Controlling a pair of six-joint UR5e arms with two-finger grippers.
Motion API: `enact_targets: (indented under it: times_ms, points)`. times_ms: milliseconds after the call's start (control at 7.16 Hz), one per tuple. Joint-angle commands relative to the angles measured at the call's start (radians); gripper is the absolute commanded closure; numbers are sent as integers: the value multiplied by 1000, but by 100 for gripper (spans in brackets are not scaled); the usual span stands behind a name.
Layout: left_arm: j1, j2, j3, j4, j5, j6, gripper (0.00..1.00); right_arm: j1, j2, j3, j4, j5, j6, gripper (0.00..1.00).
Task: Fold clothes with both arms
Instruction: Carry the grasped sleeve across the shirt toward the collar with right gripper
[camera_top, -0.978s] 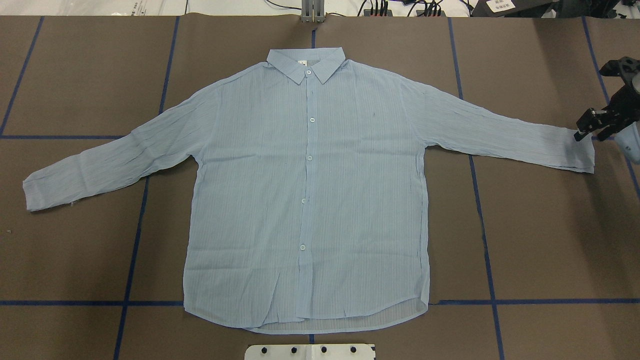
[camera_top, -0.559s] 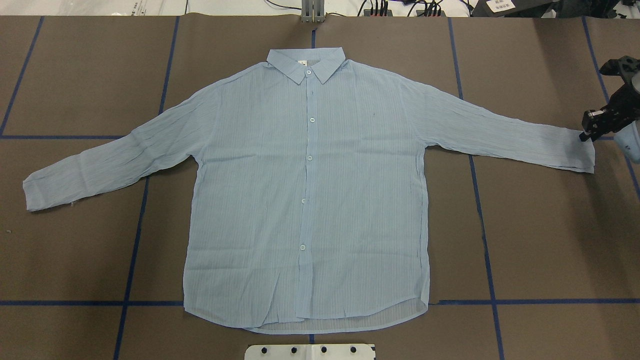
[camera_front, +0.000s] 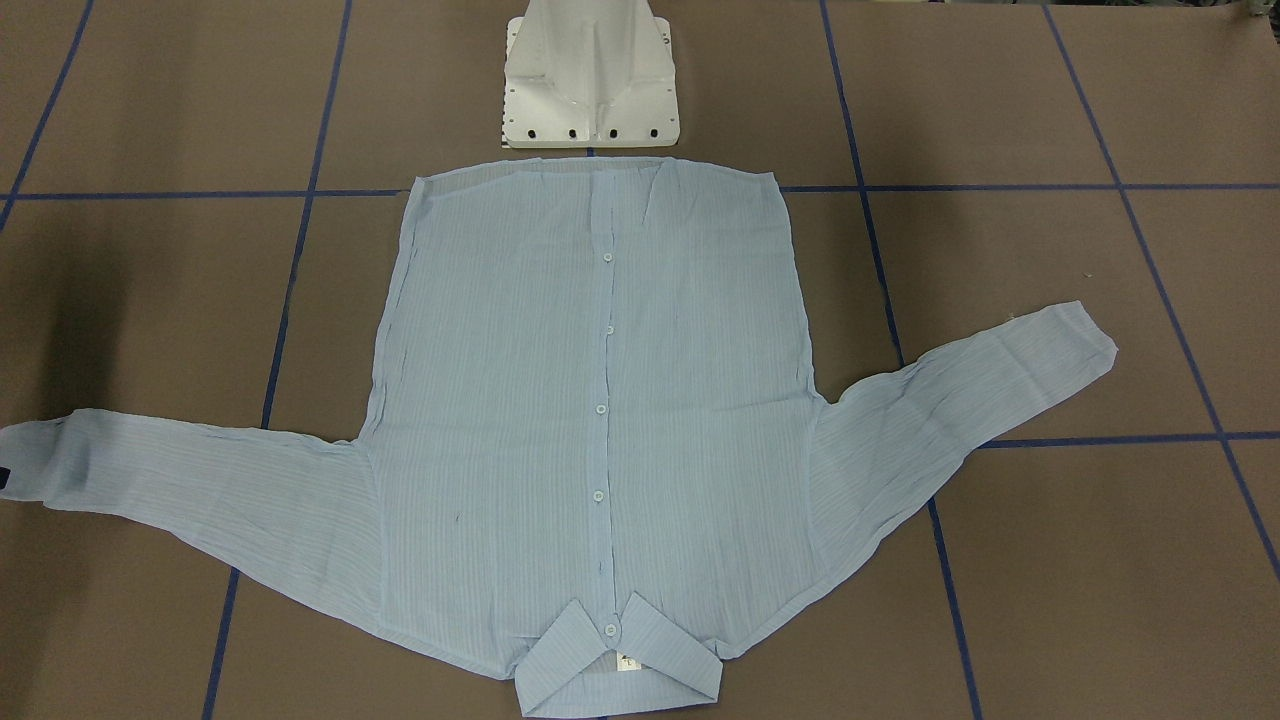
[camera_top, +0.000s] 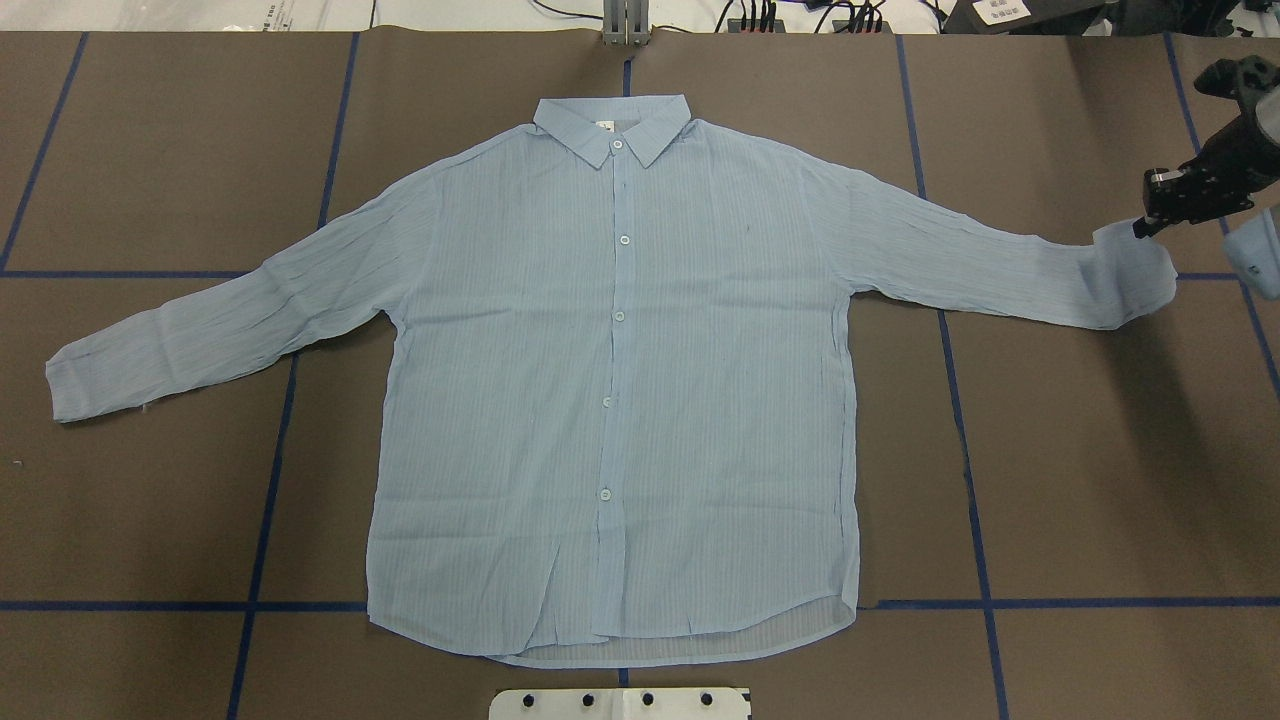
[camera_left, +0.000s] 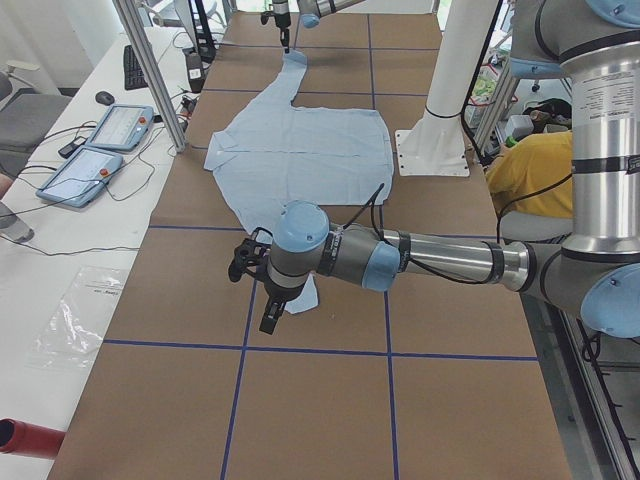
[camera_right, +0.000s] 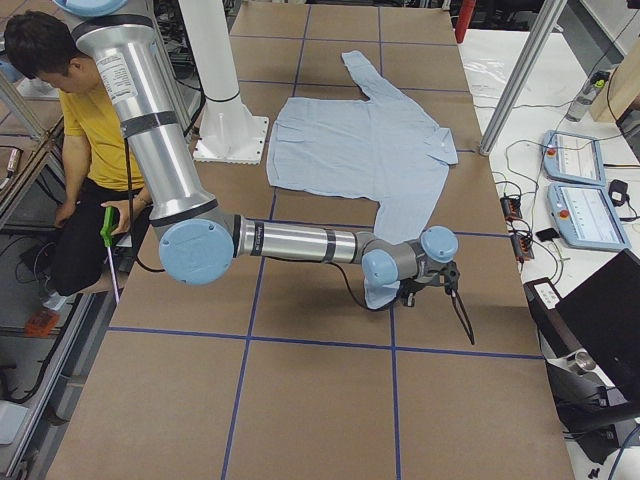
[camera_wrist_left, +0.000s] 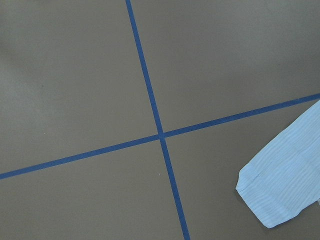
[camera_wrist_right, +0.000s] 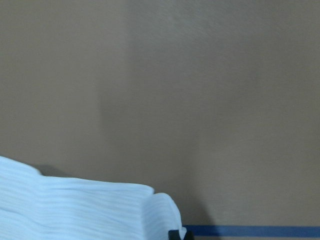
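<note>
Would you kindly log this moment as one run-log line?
step: sleeve grasp | right gripper: shut on light blue shirt, cuff raised | left gripper: near other cuff, open

A thin, soft cloth shirt (camera_top: 620, 400), pale blue with fine woven stripes, matt and lightly crinkled on the sleeves, carries small smooth white buttons (camera_top: 619, 316). The table (camera_top: 150, 150) is covered in smooth matt brown paper crossed by dull blue tape (camera_top: 150, 606). The right arm (camera_right: 290, 242) has brushed silver metal tubes and smooth, faintly shiny light blue plastic caps (camera_right: 197, 250); the right gripper (camera_top: 1140, 228) is matt black. The pedestal (camera_front: 590, 75) is smooth, matt white
</note>
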Motion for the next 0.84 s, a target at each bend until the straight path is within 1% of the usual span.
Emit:
enact_targets:
  times_ms: [0,140,280,419,559,699]
  points:
    - [0,6,-17,-1,0,0,0,-136,13,202,7,-5,421,100]
    - [0,6,-23,1,0,0,0,-231,81,231,7,-54,613,100]
    - [0,12,-28,-1,0,0,0,-370,207,217,8,-186,833,100]
    - [0,14,-28,-1,0,0,0,-447,361,140,7,-328,988,100]
    - [0,14,-28,-1,-2,0,0,-501,537,4,8,-375,1106,100]
    - [0,14,-28,-1,-2,0,0,-537,688,-125,10,-408,1174,100]
